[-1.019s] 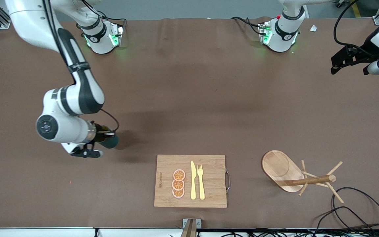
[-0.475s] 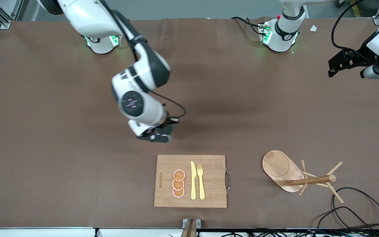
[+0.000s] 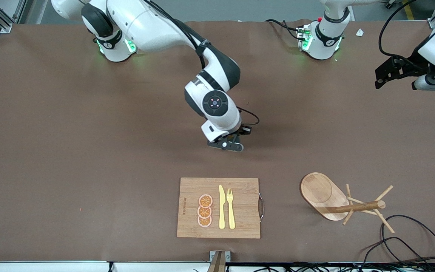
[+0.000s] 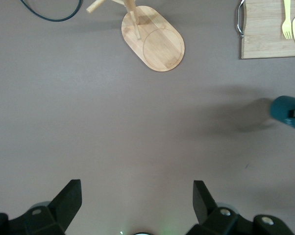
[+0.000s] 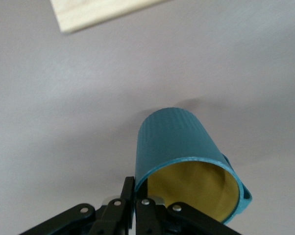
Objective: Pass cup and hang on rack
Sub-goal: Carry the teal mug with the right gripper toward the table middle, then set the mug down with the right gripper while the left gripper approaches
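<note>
Right end effector (image 3: 228, 145) in the front view: over bare table (image 3: 89, 151) mid-span, above the strip just farther from the camera than the cutting board (image 3: 218, 207). The cup itself is hidden under the wrist here. Left end effector (image 3: 397, 71) hangs up at its own end of the table, waiting, probably parked as the receiving side of the pass. Mug rack (image 3: 338, 200) stands near the front edge toward the left arm's end, beside the board, within that arm's reach; a black cable (image 3: 410, 234) loops just next to it. Board carries three orange slices (image 3: 205, 210), a yellow knife (image 3: 221, 207) and fork (image 3: 230, 207).

Left wrist view: fingers (image 4: 66, 200) spread wide, nothing between them. Rack base, board corner and the teal cup (image 4: 284, 108) in the other arm's grip all show.

Right wrist view: right end effector (image 5: 135, 203) pinched on the cup rim (image 5: 186, 161), one finger inside against the yellow lining, one outside. Cup tilted, handle (image 5: 245, 193) on the side away from the fingers, likely leaving body and handle free for the takeover.
</note>
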Robot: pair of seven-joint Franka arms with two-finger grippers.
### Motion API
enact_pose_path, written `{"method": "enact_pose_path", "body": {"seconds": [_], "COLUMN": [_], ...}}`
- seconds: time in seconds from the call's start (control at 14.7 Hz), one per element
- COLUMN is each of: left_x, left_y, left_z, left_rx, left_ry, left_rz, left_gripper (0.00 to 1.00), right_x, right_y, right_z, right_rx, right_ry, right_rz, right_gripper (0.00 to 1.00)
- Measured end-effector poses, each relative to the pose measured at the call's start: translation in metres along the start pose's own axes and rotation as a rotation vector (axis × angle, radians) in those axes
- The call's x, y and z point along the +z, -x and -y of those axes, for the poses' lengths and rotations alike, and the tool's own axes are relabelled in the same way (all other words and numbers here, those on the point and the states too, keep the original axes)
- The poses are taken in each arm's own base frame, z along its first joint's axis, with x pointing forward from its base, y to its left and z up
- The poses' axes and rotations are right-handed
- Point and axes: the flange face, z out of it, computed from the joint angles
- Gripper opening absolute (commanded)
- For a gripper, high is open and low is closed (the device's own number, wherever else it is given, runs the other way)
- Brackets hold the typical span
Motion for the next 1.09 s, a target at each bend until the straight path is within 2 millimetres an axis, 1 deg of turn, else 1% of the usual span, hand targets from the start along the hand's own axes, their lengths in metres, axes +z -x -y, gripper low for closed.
{"method": "enact_pose_path", "body": {"seconds": [0.14, 0.27, 0.48, 0.54, 0.61, 0.68, 0.81, 0.95, 1.02, 1.09], "left_x": [0.002, 0.007, 0.014, 0.015, 0.016, 0.017, 0.022, 0.029, 0.032, 0.036], "left_y": [-0.001, -0.005, -0.009, -0.009, -0.009, -0.010, -0.010, -0.011, -0.011, -0.010], "left_z": [-0.007, -0.011, -0.024, -0.029, -0.035, -0.042, -0.057, -0.074, -0.085, -0.096], "left_rx": [-0.004, -0.011, -0.017, -0.021, -0.022, -0.022, -0.036, -0.049, -0.059, -0.072], "left_ry": [0.000, 0.001, 0.002, 0.003, 0.003, 0.003, 0.001, -0.018, -0.032, -0.043], "left_rz": [0.000, 0.006, 0.015, 0.016, 0.018, 0.020, 0.029, 0.036, 0.038, 0.041], "left_gripper": [1.00, 1.00, 1.00, 1.00, 1.00, 1.00, 1.00, 1.00, 1.00, 1.00], "right_x": [0.011, 0.014, 0.018, 0.018, 0.019, 0.021, 0.023, 0.022, 0.021, 0.020], "right_y": [0.000, -0.002, -0.004, -0.005, -0.006, -0.007, -0.008, -0.009, -0.010, -0.011], "right_z": [0.002, 0.003, 0.004, 0.005, 0.005, 0.005, 0.005, 0.006, 0.006, 0.006], "right_rx": [0.000, -0.001, 0.001, 0.002, 0.004, 0.006, 0.008, 0.009, 0.009, 0.010], "right_ry": [-0.011, -0.014, -0.018, -0.023, -0.030, -0.033, -0.037, -0.046, -0.052, -0.056], "right_rz": [0.001, 0.000, -0.002, -0.006, -0.011, -0.013, -0.016, -0.025, -0.030, -0.034], "right_gripper": [0.01, 0.01, 0.01, 0.02, 0.06, 0.18, 0.53, 0.73, 0.78, 0.89]}}
